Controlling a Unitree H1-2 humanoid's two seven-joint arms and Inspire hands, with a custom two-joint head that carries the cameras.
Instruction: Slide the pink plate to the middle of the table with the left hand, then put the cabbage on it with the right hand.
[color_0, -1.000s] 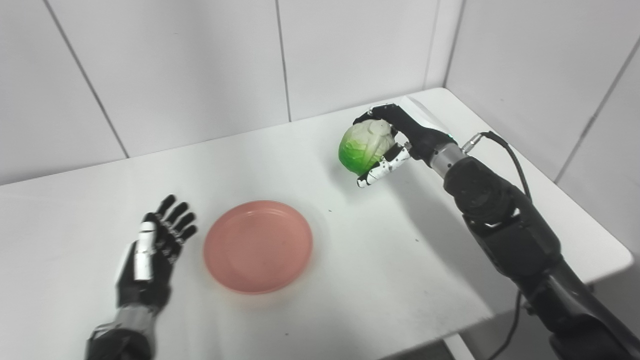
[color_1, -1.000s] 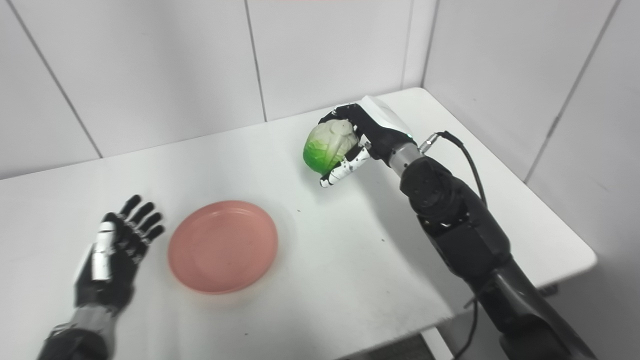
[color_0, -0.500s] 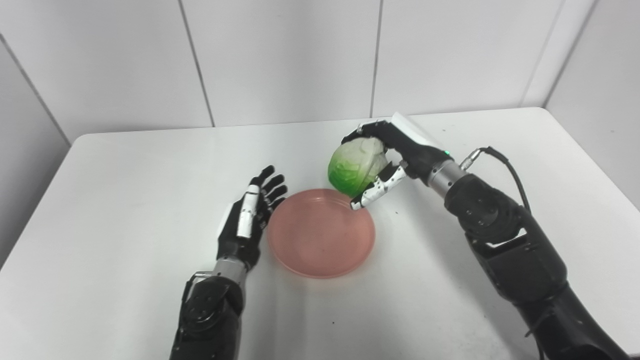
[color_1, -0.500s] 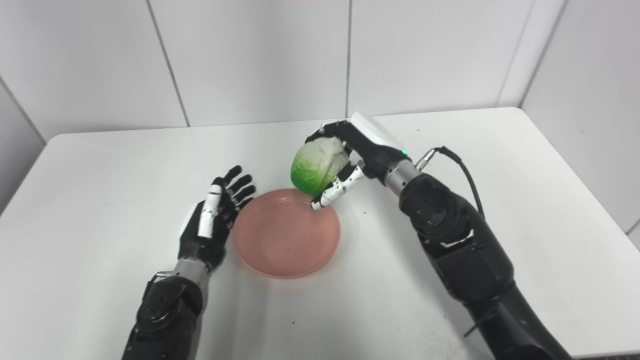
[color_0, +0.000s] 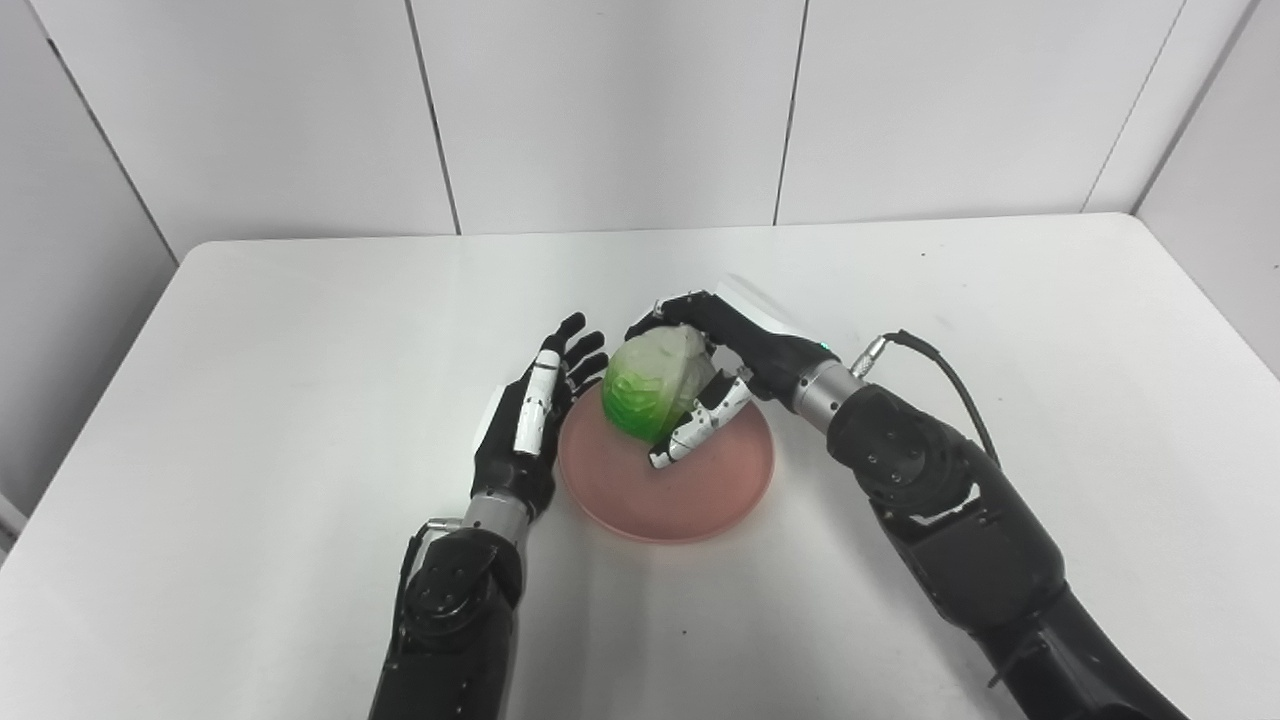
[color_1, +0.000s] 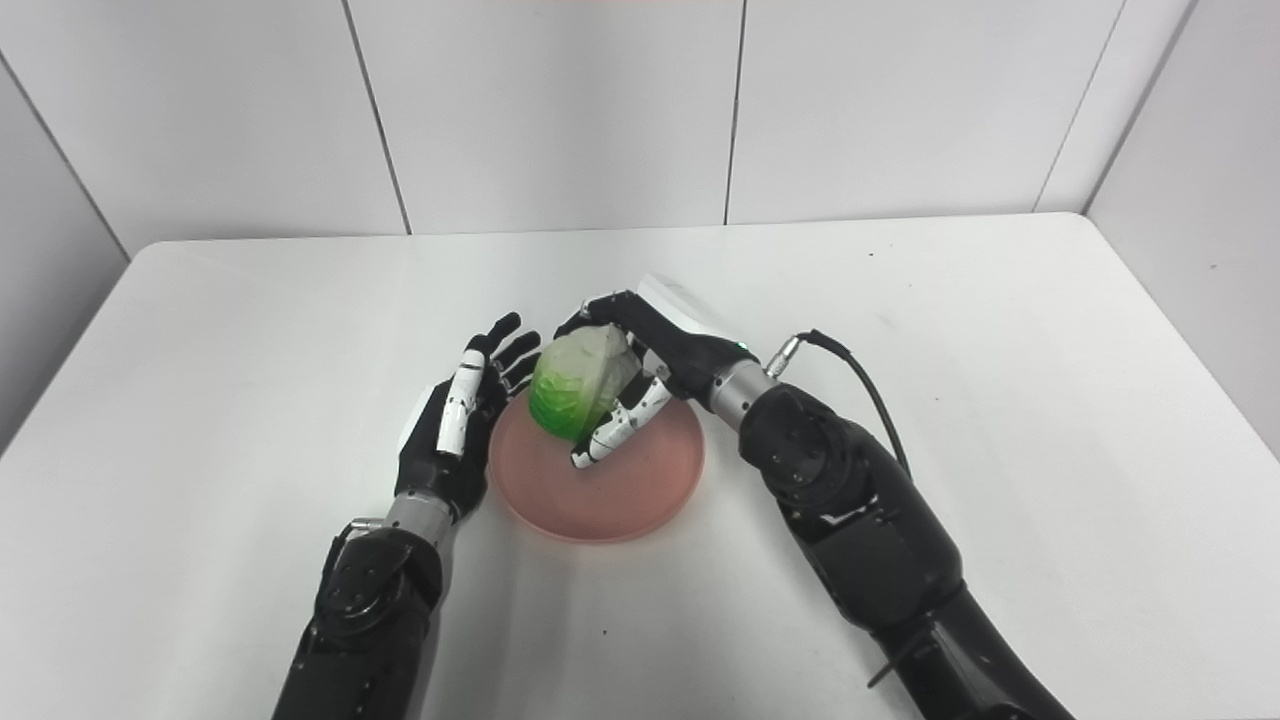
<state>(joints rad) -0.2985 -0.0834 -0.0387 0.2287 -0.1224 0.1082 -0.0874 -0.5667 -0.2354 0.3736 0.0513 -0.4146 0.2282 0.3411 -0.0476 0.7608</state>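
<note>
Left eye view shows the pink plate (color_0: 668, 480) lying flat near the middle of the white worktop (color_0: 250, 400), a little toward the 6 o'clock side of centre. Over the plate's 11 o'clock portion sits the cabbage (color_0: 653, 388), pale at its top and bright green lower down. Whether its underside touches the plate cannot be told from either view.

The right robot hand (color_0: 715, 365) is wrapped around the cabbage: dark fingers curl over the pale top from the 1 o'clock side, and the white speckled thumb (color_0: 697, 432) runs down the cabbage's 5 o'clock flank, its tip low over the plate's surface. The right forearm reaches in from 4 o'clock, with a black cable (color_0: 945, 370) looping off the wrist.

The left robot hand (color_0: 530, 425) holds nothing. Its fingers are spread apart and point toward 1 o'clock, palm turned toward the plate, and it stands just beside the plate's 9 o'clock rim. Contact with the rim is not clear. Its fingertips lie close to the cabbage's 10 o'clock side, with a thin gap in the right eye view. The left forearm comes up from 6 o'clock.

White tiled walls (color_0: 600, 100) stand behind the worktop at 12 o'clock and along both sides.
</note>
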